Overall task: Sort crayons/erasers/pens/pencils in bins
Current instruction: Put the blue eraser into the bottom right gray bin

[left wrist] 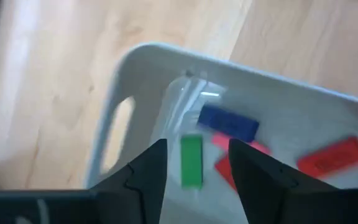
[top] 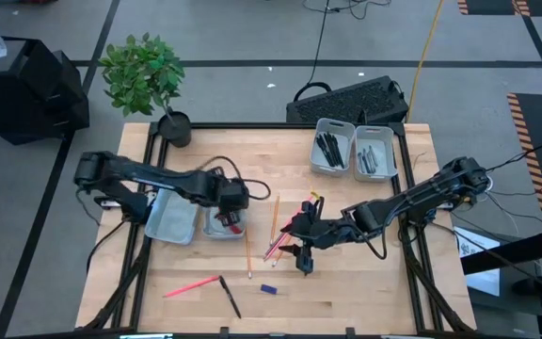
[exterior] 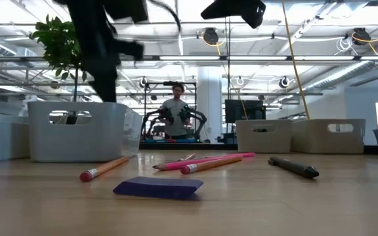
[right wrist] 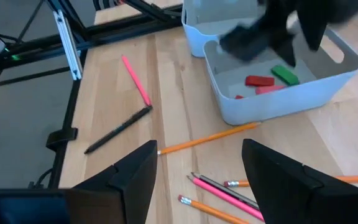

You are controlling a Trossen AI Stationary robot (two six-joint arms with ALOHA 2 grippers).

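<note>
Over the eraser bin [left wrist: 135,74] at the table's left, the left gripper [left wrist: 194,168] hangs with fingers spread, a green eraser [left wrist: 191,160] between them, apparently just dropped. Rising straight clears the wall. Mid-table, the right gripper [right wrist: 197,168], also spread, hovers above the pencils [right wrist: 219,194].

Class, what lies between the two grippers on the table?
In the high view, upright orange pencils lie between the left gripper and the right gripper.
</note>
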